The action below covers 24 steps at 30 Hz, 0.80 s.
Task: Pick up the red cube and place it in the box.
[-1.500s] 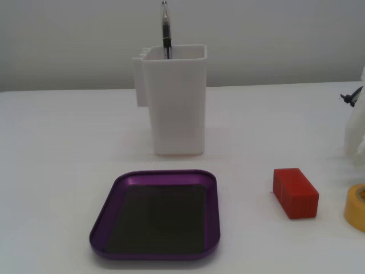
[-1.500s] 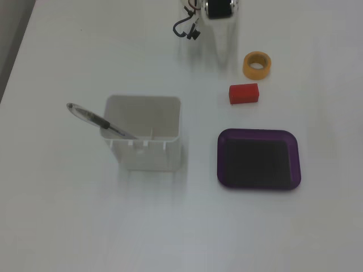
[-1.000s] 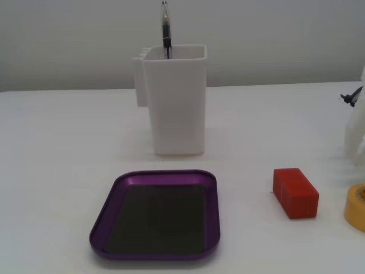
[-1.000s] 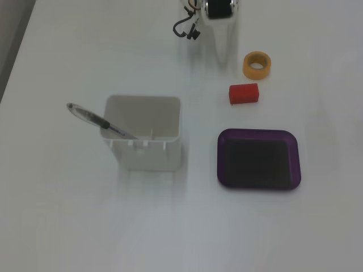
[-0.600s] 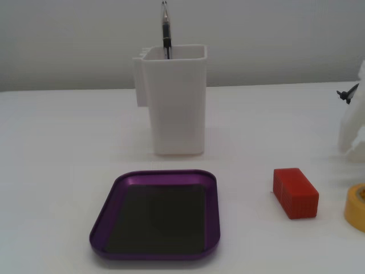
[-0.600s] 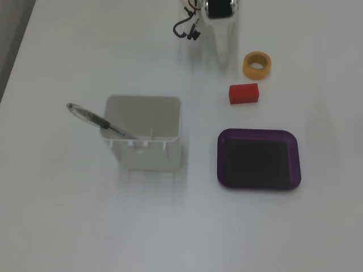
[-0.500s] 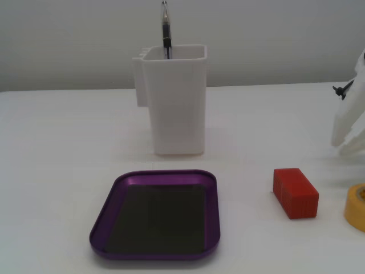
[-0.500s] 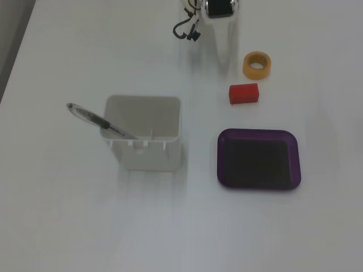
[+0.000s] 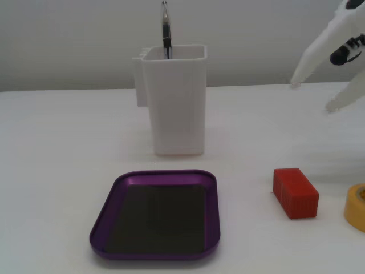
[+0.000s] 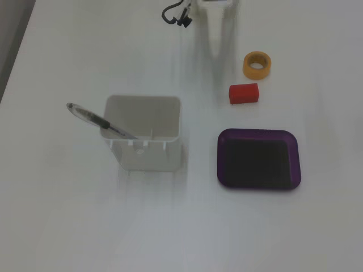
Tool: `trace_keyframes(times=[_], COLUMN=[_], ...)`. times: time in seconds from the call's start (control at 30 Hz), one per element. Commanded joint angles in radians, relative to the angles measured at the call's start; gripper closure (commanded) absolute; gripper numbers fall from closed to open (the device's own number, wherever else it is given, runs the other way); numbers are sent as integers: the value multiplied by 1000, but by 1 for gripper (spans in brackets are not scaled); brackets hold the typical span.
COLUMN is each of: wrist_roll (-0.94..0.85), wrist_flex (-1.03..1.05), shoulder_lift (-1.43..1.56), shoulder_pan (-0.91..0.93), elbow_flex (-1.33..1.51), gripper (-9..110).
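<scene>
While tape roll (image 9: 356, 205) flanks red cube (image 9: 295, 192) — unobstructed

White plastic gripper (image 9: 319, 91), tapered pointed fingers (image 9: 311, 65), dark patch near its base; black cable (image 10: 174, 13) by arm.

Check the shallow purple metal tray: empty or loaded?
Empty. The shallow purple metal tray shows only bare dark bottom in both fixed views; the small red block lies outside it.

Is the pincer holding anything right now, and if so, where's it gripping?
Nothing is held. The pincer hangs open above the table, apart from everything; the red block sits untouched beside the purple tray.
</scene>
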Motion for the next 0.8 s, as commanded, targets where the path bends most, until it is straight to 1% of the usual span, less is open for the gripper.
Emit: trace_keyframes(times=[0.0,0.17,0.33,0.5,0.77], wrist_roll=[-2,83,129,158,158], wrist_flex=[54,144,152,144,137], shoulder_lift=[-337,-687,-917,-1023,-1054], shoulder_pan=[-20,-98,-149,-166,-167], elbow_flex=[-252,-525,-692,-741,-727], gripper=[82,80,79,79,80])
